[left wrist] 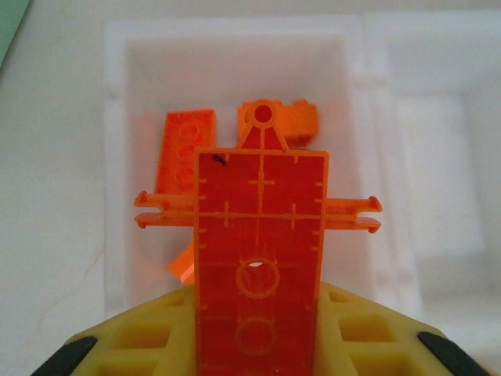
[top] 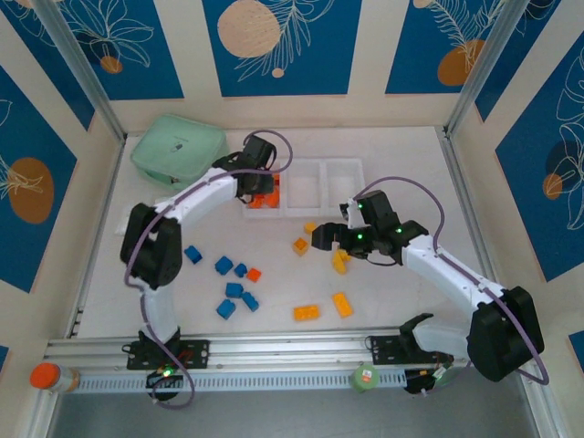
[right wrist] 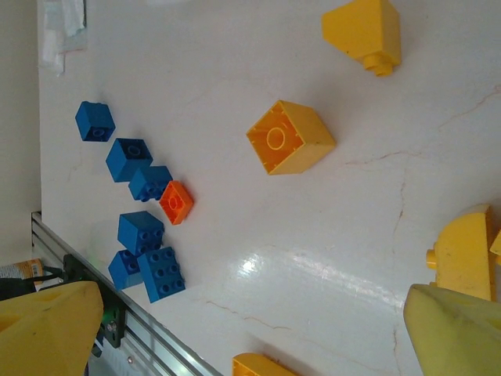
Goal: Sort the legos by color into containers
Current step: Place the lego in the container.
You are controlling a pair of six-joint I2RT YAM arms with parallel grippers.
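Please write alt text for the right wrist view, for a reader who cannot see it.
Open yellow jaws of the right gripper hover over a white table. Six blue legos and one red-orange lego lie clustered at the image's left; yellow-orange legos lie at its right.

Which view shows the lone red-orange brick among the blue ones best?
Right wrist: the red-orange brick is close and unobstructed, right against a blue brick. In top external the red-orange brick is small, beside the blue ones.
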